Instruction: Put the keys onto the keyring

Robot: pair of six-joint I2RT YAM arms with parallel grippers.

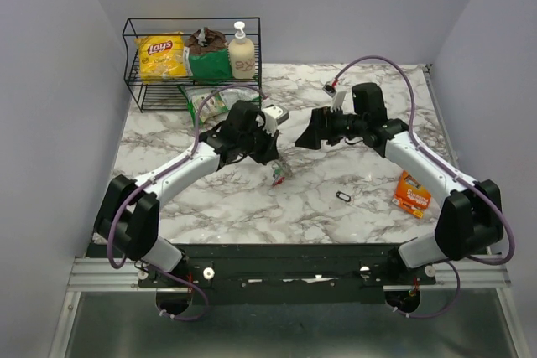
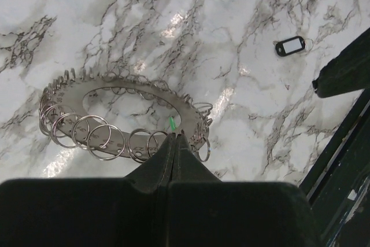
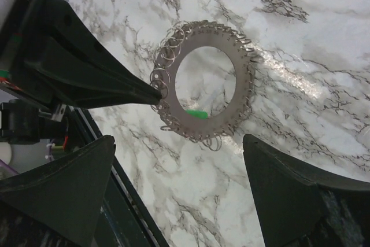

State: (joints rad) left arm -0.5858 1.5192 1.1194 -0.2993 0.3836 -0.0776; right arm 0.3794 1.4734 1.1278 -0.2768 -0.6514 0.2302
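Observation:
The keyring [image 2: 110, 91] is a flat metal ring plate hung all round with small split rings; it also shows in the right wrist view as the keyring [image 3: 243, 85]. My left gripper [image 2: 174, 136] is shut on its near edge, and the pinching fingers [image 3: 133, 88] reach in from the left in the right wrist view. A small green piece [image 3: 196, 114], possibly one of the keys, sits on the plate beside the grip. In the top view only a small coloured cluster [image 1: 278, 175] shows under the left gripper [image 1: 270, 155]. My right gripper [image 3: 178, 143] hangs open above the plate, holding nothing.
A black tag with a white label [image 1: 344, 196] lies on the marble to the right of the keyring. An orange packet [image 1: 413, 193] lies near the right arm. A wire basket [image 1: 191, 23] with a chips bag and a bottle stands at the back left.

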